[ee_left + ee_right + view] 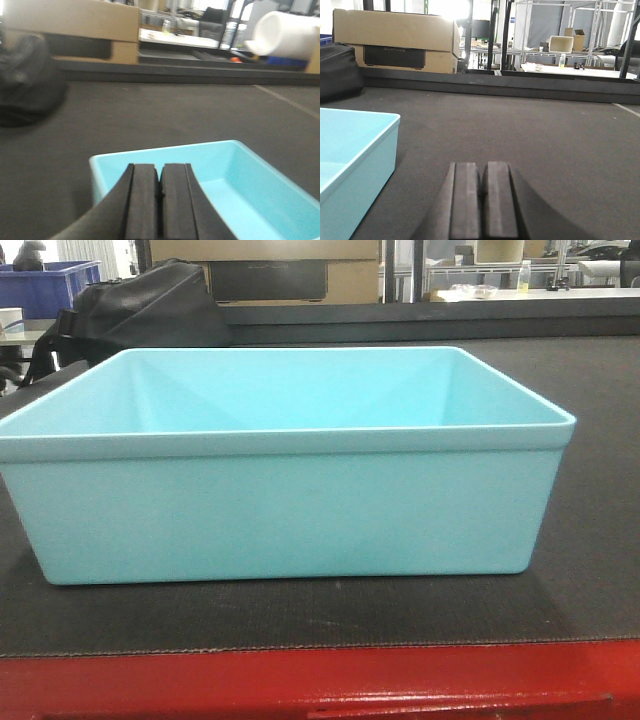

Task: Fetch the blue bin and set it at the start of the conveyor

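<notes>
Dark belt (600,490), blue bin (290,510) near red edge (320,680), open belt beyond

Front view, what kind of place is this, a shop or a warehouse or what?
Likely a warehouse or a logistics test floor: the blue bin sits on a wide dark conveyor belt with a red frame edge, with cardboard boxes and metal shelving behind.

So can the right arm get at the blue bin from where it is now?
Probably yes. The right hand, pads together, sits over bare belt with the blue bin just to its left, and nothing lies between them. It would need to open first to take the rim.
</notes>
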Robot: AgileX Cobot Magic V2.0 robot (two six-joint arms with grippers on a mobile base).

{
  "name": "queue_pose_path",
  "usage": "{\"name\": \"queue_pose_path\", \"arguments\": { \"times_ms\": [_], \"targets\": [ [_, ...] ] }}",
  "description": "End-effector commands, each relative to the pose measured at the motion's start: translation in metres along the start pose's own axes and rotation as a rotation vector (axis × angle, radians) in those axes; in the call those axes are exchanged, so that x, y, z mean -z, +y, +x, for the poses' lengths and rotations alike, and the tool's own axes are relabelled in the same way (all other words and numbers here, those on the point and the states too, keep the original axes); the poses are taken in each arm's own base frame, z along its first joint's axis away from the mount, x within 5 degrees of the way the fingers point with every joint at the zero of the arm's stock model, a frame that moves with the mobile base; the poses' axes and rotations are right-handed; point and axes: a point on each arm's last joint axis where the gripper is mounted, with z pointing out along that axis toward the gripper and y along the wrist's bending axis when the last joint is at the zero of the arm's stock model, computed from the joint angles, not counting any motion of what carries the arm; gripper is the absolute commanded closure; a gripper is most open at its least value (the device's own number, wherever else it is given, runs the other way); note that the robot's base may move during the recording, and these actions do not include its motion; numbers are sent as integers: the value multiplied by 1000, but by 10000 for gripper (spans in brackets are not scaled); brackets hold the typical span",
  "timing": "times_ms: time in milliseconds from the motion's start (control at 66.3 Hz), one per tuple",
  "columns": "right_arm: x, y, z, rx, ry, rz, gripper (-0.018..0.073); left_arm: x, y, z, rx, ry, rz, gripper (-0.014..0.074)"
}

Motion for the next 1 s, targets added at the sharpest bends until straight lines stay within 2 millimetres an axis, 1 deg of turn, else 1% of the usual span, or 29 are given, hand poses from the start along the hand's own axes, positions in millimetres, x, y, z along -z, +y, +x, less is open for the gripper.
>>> {"name": "queue_pose_path", "arguments": {
  "times_ms": [0,75,287,392,453,649,724,800,845,981],
  "targets": [
    [1,0,-2,1,-23,7,724,15,7,16,-36,-12,-53,707],
    [1,0,-2,1,-23,7,724,27,13,32,-76,-25,-106,707],
    [1,0,-2,1,-23,7,724,45,21,78,-62,-72,-234,707],
    [1,0,-2,1,-23,7,724,51,25,99,-57,-89,-293,707],
    [1,0,-2,1,-23,7,724,49,27,109,-53,-65,-324,707],
    [1,0,-2,1,-23,7,724,46,32,120,-46,-68,-376,707],
    [1,0,-2,1,-23,7,724,44,34,128,-49,-88,-388,707],
    [1,0,-2,1,-23,7,724,45,34,122,-65,-166,-389,707],
    [1,0,-2,1,-23,7,724,45,34,126,-58,-129,-391,707],
    [1,0,-2,1,-23,7,724,44,34,126,-59,-124,-390,707]
  ]
}}
